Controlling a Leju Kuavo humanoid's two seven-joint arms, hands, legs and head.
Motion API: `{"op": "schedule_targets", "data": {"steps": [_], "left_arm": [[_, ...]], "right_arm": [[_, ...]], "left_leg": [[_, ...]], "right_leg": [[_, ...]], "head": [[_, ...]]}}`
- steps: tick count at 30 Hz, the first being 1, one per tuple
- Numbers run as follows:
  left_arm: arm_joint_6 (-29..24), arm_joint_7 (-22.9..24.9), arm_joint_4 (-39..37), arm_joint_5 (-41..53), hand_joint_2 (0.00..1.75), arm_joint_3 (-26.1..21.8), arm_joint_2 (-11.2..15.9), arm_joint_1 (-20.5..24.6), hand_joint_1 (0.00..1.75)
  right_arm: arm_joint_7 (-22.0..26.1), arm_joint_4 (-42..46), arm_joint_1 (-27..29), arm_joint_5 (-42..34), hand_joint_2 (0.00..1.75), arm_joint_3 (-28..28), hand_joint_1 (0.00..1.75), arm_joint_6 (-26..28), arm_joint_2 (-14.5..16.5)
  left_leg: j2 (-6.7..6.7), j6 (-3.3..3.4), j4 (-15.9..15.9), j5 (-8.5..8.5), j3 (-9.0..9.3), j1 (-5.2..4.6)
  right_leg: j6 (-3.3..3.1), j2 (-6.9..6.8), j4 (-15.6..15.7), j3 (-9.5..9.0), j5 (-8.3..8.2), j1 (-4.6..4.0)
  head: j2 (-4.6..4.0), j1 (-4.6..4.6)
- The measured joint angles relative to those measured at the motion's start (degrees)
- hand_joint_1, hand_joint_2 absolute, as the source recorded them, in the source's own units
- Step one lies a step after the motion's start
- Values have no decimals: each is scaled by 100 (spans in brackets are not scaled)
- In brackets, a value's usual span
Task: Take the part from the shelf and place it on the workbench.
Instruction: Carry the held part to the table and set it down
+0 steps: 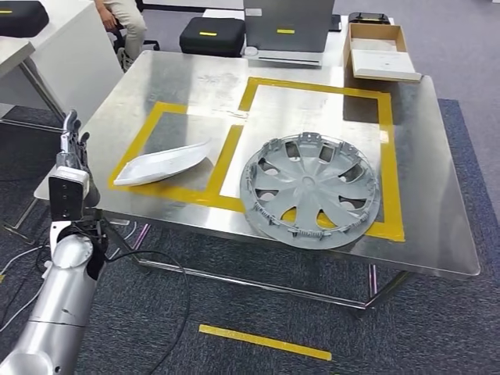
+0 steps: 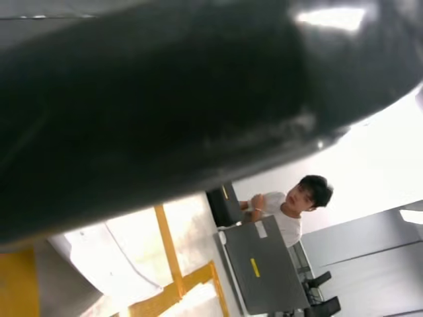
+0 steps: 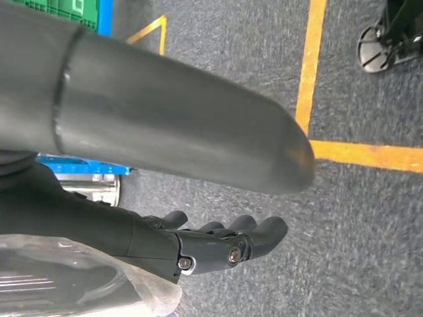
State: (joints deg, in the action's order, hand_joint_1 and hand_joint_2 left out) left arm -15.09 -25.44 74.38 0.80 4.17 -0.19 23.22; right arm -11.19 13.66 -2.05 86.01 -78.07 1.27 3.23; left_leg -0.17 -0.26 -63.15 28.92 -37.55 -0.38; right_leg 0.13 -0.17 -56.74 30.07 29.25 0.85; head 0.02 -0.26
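Silver and jointed, the robot's left arm is rising into the head view with its left hand [image 1: 73,152] hovering just off the near edge of the shiny steel workbench [image 1: 436,195]. Its fingers [image 1: 70,125] are pointing up, loosely apart, gripping nothing and touching nothing. Just beyond those fingertips, the long white curved plastic panel [image 1: 162,164] is lying inside the smaller yellow-taped rectangle, so the placing looks done, and I judge the task to be nearly over, with only withdrawal left. Farther from the fingers, a round grey plastic wheel cover [image 1: 309,190] is resting across the larger taped frame. The right hand [image 3: 219,243] is hanging over grey carpet, its dark fingers [image 3: 259,232] lying nearly straight and side by side, holding nothing.
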Motion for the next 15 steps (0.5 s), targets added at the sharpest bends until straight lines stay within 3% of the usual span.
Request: {"op": "schedule_targets", "data": {"steps": [2, 3, 4, 5, 7, 9, 10, 13, 15], "left_arm": [[-21, -11, 7, 5, 0, -5, 9, -26, 0], [-29, -14, 13, 8, 0, -8, 16, -56, 0], [-35, -14, 26, 11, 0, -10, 23, -90, 0], [-38, -14, 50, 15, 0, -11, 33, -128, 0], [-46, -14, 121, 25, 0, -13, 54, -178, 0], [-58, -19, 212, 30, 0, -28, 68, -210, 0], [-67, -23, 258, 31, 0, -43, 75, -234, 0], [-88, -29, 373, 32, 0, -83, 95, -326, 0], [-91, -30, 432, 48, 0, -88, 96, -355, 0]], "right_arm": [[10, 1, -3, 7, 0, 0, 0, 7, 0], [9, 2, -2, 11, 0, 0, 0, 10, 0], [3, 2, -2, 17, 0, 1, 0, 10, 0], [-5, 2, -1, 27, 0, 1, 0, 10, 0], [-17, 2, -1, 50, 0, 2, 0, 8, 0], [-18, 2, -6, 68, 0, 3, 0, 7, 0], [-13, 2, -9, 70, 0, 3, 0, 7, 0], [10, 2, -5, 71, 0, 3, 0, 9, 1], [24, -1, -2, 69, 0, 2, 0, 7, 10]], "left_leg": [[2, -48, -722, 473, -193, 29], [2, -62, -994, 581, -229, 43], [2, -70, -1104, 582, -196, 54], [2, -70, -991, 475, -53, 63], [2, -46, -244, 207, 458, 71], [-3, 4, 451, 128, 876, 48], [-6, 32, 595, 150, 941, 32], [5, 144, 649, 53, 885, 5], [22, 229, 677, -58, 793, 19]], "right_leg": [[-32, -7, -4, 104, -82, -13], [-32, -9, -7, 160, -125, -19], [-30, -9, -12, 218, -166, -24], [-24, -9, -20, 277, -207, -28], [1, -8, -45, 373, -272, -31], [55, -8, -65, 438, -334, -37], [88, -7, -69, 458, -368, -34], [195, 3, -86, 518, -415, -12], [238, 9, -384, 668, -91, -6]], "head": [[0, -5], [0, -4], [0, -5], [0, -5], [0, -5], [0, 1], [0, -1], [0, -7], [0, 8]]}}
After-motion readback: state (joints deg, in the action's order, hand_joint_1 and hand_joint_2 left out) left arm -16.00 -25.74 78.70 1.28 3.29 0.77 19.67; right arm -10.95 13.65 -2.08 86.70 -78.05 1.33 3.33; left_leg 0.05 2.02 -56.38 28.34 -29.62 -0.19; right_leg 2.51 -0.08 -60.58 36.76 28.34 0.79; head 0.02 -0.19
